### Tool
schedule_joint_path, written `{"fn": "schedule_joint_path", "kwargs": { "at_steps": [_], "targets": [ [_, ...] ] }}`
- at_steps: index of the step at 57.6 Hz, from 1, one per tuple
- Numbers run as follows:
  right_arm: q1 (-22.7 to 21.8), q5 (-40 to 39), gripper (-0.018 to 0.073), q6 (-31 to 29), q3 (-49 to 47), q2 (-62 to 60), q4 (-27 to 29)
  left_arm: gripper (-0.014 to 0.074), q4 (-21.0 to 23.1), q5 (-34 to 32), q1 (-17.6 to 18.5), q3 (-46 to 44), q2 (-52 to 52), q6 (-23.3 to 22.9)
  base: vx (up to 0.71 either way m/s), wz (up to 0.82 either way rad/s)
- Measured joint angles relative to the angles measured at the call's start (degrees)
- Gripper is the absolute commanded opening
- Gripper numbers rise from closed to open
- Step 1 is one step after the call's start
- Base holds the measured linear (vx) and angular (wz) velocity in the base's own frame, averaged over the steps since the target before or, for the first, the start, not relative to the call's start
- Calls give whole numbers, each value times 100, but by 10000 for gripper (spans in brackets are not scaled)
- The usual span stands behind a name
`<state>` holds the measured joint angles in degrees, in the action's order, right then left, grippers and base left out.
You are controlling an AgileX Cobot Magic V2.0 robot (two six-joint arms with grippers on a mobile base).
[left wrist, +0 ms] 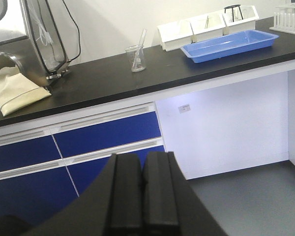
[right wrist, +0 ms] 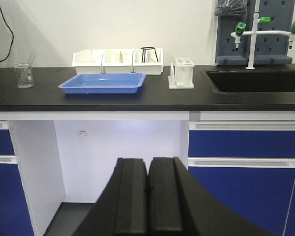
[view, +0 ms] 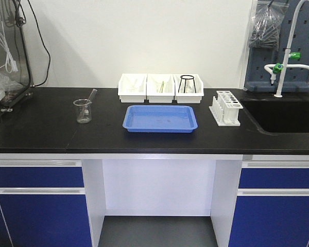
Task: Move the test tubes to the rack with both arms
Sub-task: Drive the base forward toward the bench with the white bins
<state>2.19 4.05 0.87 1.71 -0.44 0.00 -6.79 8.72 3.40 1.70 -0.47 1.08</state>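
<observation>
A clear test tube [view: 91,95] leans in a glass beaker [view: 83,110] on the black counter at the left; it also shows in the left wrist view [left wrist: 139,46] and the right wrist view [right wrist: 28,62]. The white rack [view: 226,108] stands right of the blue tray [view: 160,118]; it also shows in the right wrist view [right wrist: 182,73]. My left gripper [left wrist: 142,157] is shut and empty, held low in front of the blue drawers. My right gripper [right wrist: 148,162] is shut and empty, low in front of the bench opening. Neither arm shows in the front view.
Three white bins [view: 160,88] stand behind the tray; the right one holds a black ring stand [view: 187,83]. A sink [view: 291,116] with a white tap [view: 291,46] lies at the right. A metal-framed box [view: 9,51] stands at the counter's left end.
</observation>
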Motion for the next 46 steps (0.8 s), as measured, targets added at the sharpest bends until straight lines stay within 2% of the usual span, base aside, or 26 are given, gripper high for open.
{"fn": "schedule_joint_path", "kwargs": {
  "at_steps": [46],
  "targets": [
    [0, 1, -7, 0, 0, 0, 0, -20, 0, 0, 0, 0, 0, 0, 0, -1]
  ]
}}
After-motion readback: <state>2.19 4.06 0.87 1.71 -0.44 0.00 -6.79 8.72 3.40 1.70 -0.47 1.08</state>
